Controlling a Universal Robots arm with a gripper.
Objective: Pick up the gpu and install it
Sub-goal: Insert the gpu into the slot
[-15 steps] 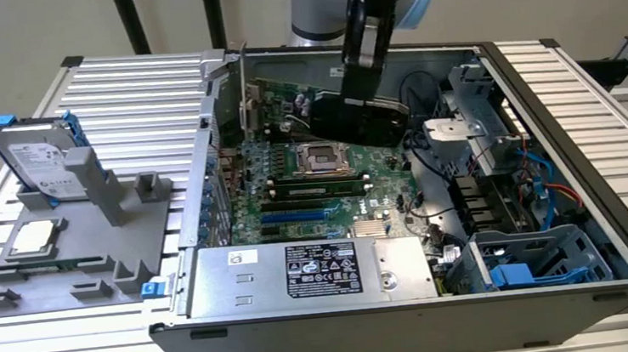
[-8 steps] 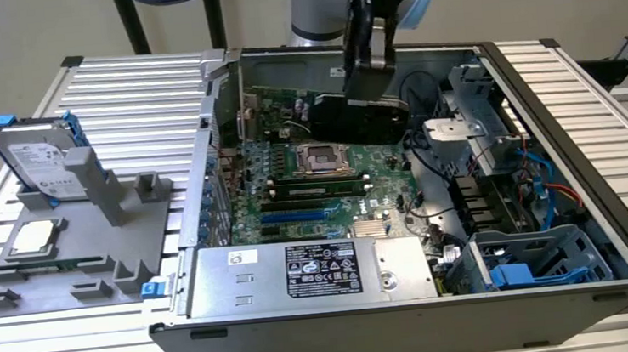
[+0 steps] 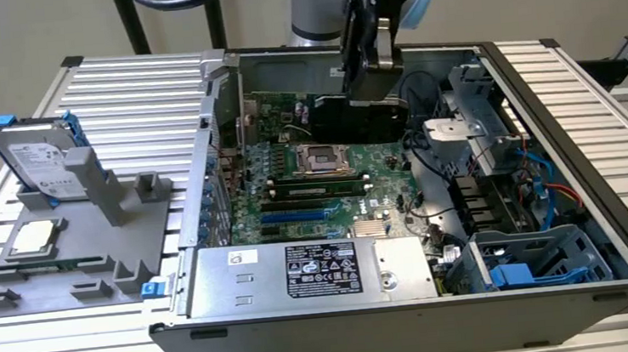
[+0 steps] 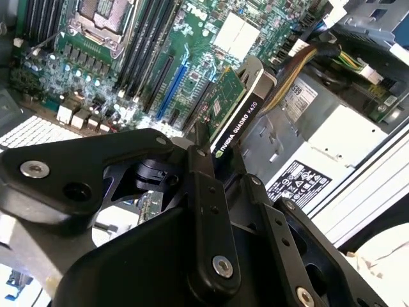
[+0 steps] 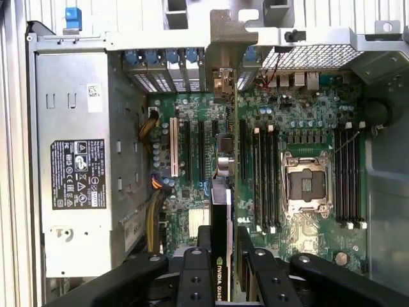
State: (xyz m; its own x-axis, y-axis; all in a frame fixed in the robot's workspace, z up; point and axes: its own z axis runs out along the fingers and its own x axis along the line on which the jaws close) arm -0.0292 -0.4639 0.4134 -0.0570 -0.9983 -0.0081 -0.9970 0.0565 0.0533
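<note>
I see my gripper (image 4: 220, 157) clamped on the gpu (image 4: 233, 105), held edge-on. It hangs over the motherboard (image 4: 115, 64) and its slots (image 4: 163, 80).

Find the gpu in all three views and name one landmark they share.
Exterior view: the gpu hangs over the motherboard near the case's far wall, held by the gripper.
Second wrist view: edge-on between the jaws, green board face showing.
First wrist view: a thin edge-on strip running out from the jaws over the motherboard.
Shared landmark: the processor socket.
</note>
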